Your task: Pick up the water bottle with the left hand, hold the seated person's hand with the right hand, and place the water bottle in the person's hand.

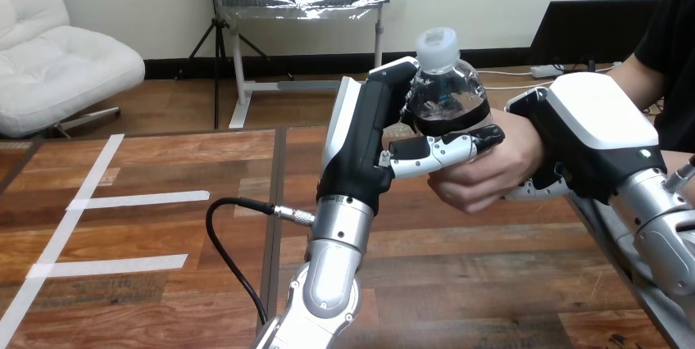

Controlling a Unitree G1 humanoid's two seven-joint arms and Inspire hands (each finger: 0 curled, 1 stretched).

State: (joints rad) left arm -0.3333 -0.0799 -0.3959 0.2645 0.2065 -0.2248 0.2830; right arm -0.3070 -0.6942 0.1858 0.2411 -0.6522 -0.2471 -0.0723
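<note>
Above the table's right half, the water bottle [447,91] stood upright in the air, white cap up. The left hand [361,140] clamped it, with fingers [434,151] curled across its lower body. Its base was hidden in the person's hand [483,173], which was wrapped around its lower part with bent fingers. The right hand [594,132] lay over the person's wrist from the right side. Its fingers [533,192] showed wrapped underneath, so it appeared to have hold of the wrist.

By my reading the pickup and the hold were done and the handover was in hand. The next move called for uncurling the left fingers only once the person's grip took the weight.

The table [164,283] lay well below, bare apart from white tape strips [139,199] at the left, which left room to draw the left arm back. Its right edge ran close beneath the right forearm.
</note>
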